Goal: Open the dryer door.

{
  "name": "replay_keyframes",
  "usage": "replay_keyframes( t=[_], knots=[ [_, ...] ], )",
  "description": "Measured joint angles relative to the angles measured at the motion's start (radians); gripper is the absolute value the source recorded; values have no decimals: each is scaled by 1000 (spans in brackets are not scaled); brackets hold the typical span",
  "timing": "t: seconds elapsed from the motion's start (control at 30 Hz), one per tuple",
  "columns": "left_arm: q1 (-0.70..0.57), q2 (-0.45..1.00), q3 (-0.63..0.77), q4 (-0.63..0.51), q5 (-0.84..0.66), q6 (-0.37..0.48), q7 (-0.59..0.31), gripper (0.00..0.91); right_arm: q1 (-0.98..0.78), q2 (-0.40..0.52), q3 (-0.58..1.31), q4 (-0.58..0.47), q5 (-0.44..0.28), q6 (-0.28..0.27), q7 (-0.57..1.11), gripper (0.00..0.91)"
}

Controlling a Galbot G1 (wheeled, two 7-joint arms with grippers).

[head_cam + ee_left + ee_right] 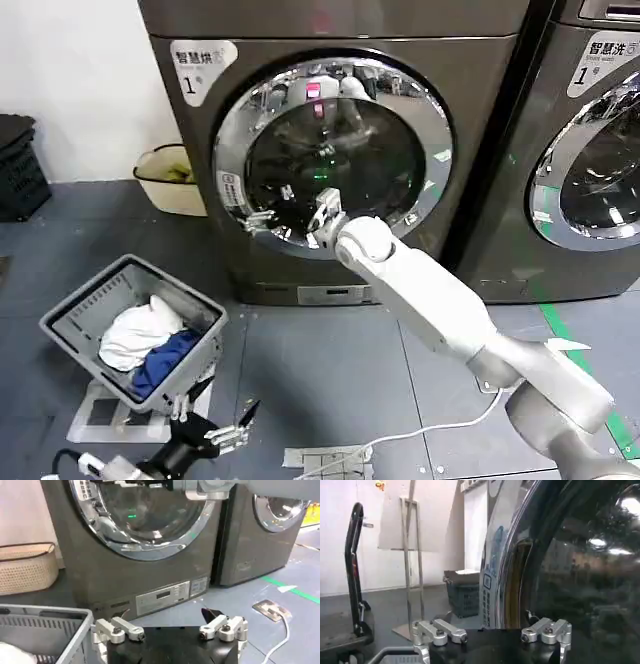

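Two machines stand side by side before us, and we go from left to right. At far left against the wall sits a tan basket [168, 176]. Nearer us on the floor, a grey laundry basket [75, 315] tilts with white and blue clothes inside. Just right of it, low and near, our left gripper [212, 432] hangs above the floor, its fingers [116, 628] spread wide and holding nothing.

Next comes the dryer [190, 215] with its door [232, 130], a chrome ring around dark glass, set in the front panel. We cannot tell whether the door has come off its seal; in the right wrist view the ring's left edge [501, 580] shows no gap beside the panel. Our right arm [440, 310] reaches up from the lower right, and our right gripper [285, 222] is at the ring's lower left rim. Its fingers [439, 632] stand apart; whether they touch the ring we cannot tell.

Farthest right stands the second machine [600, 180].
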Motion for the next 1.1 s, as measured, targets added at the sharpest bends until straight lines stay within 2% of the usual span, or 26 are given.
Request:
replay_keyframes(
  t=[1.1],
  knots=[
    [-18,3,1,10,-13,4,0,907,59,75,-44,-100,-4,3,-25,907]
  ],
)
